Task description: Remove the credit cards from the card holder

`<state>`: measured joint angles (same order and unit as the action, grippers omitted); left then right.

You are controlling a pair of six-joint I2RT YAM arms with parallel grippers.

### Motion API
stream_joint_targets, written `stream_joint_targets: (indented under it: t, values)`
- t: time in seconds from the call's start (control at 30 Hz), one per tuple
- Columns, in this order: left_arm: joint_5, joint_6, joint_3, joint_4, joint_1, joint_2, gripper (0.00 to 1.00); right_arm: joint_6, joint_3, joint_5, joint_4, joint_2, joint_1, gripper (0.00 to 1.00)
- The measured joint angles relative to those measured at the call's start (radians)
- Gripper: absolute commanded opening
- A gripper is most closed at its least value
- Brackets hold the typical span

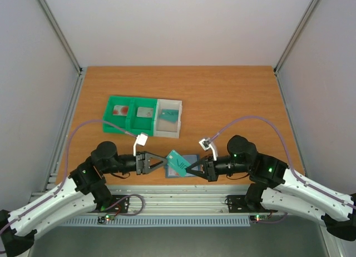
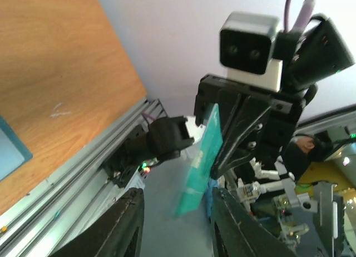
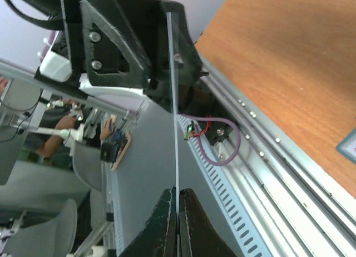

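Note:
A teal credit card [image 1: 177, 159] is pinched by my right gripper [image 1: 190, 169] over the blue-grey card holder [image 1: 191, 158], which lies on the table near the front edge. In the right wrist view the card shows edge-on as a thin line [image 3: 177, 129], clamped between the shut fingers [image 3: 167, 223]. My left gripper [image 1: 160, 163] faces it, open. In the left wrist view the card [image 2: 201, 162] hangs free between and beyond the open fingers [image 2: 125, 226], with no contact. Other cards lie in the trays: a pale one with a red mark [image 1: 118, 109] and a teal one [image 1: 168, 116].
A green compartment tray [image 1: 132, 124] and an adjoining white tray [image 1: 179, 120] stand behind the grippers at centre-left. The table's metal front rail [image 1: 178, 193] runs just below the holder. A corner of the holder shows in the left wrist view [image 2: 10, 151].

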<state>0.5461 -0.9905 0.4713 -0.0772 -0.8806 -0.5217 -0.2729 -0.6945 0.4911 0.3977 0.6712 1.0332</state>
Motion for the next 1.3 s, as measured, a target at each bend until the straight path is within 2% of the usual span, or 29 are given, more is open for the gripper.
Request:
stream_joint_targets:
  t: [0.1, 0.23, 0.33, 0.47, 0.6, 0.67, 0.8, 0.87, 0.9, 1.1, 1.3]
  values:
    - [0.036, 0.037, 0.005, -0.037, 0.0, -0.017, 0.02, 0.011, -0.02, 0.047, -0.002, 0.037, 0.0, 0.01]
    - [0.074, 0.064, 0.012, -0.056, 0.0, -0.038, 0.0, 0.014, -0.023, 0.063, 0.008, 0.06, -0.001, 0.04]
    - [0.075, 0.083, 0.021, -0.065, 0.0, -0.034, 0.0, 0.018, -0.023, 0.061, 0.011, 0.06, -0.002, 0.11]
    - [0.054, 0.087, 0.021, -0.071, -0.002, -0.022, 0.01, 0.031, -0.023, 0.024, 0.038, 0.052, 0.0, 0.26]
    - [-0.003, 0.091, 0.021, -0.105, -0.002, -0.02, 0.0, 0.032, -0.023, -0.041, 0.085, 0.023, 0.0, 0.48]
    - [-0.059, 0.098, 0.021, -0.137, -0.002, -0.019, 0.0, 0.032, -0.023, -0.067, 0.098, 0.012, 0.0, 0.6]
    - [-0.182, 0.109, 0.021, -0.201, 0.0, -0.014, 0.0, 0.047, -0.025, -0.116, 0.132, 0.005, 0.0, 0.77]
    - [-0.246, 0.112, 0.021, -0.227, 0.004, -0.018, 0.01, 0.048, -0.025, -0.139, 0.143, 0.005, 0.0, 0.95]
    - [-0.277, 0.113, 0.022, -0.237, 0.007, -0.023, 0.0, 0.042, -0.025, -0.149, 0.15, 0.004, 0.0, 0.98]
    - [-0.391, 0.128, 0.027, -0.246, 0.062, -0.102, 0.0, 0.052, -0.024, -0.21, 0.18, -0.006, 0.0, 0.98]
    - [-0.389, 0.143, 0.059, -0.195, 0.174, -0.264, 0.0, 0.055, -0.025, -0.296, 0.24, -0.006, 0.0, 0.98]
